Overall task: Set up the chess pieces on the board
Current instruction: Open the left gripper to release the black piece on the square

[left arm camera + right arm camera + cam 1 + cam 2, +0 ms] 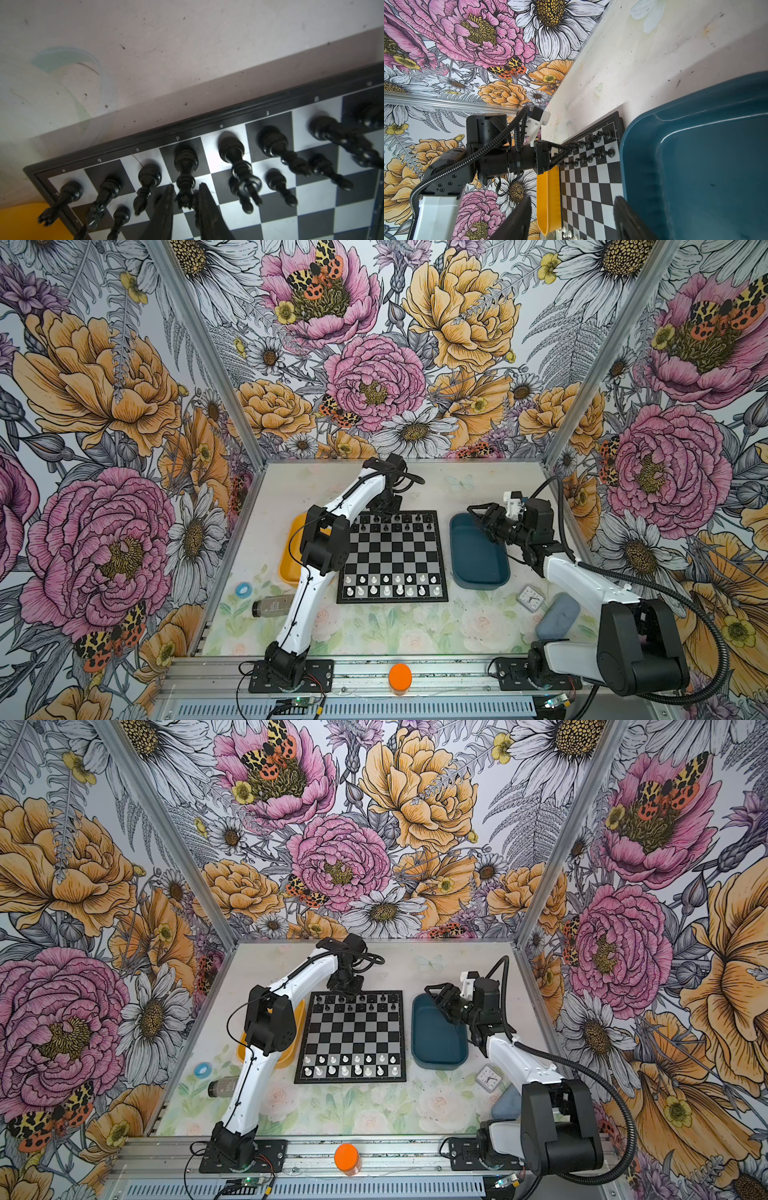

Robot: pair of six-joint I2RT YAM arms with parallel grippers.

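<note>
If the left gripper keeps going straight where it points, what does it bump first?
Probably the tall black piece on square d, standing between the left gripper's fingers; then the board below.

Probably a lab test booth: floral walls [104, 406] on aluminium frame [207, 344].

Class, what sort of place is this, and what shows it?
Probably a robot test booth: a left arm and right arm bolted to a metal rail, flower-printed panels boxing in a small table, a chessboard staged between a yellow tray and a blue tray.
</note>
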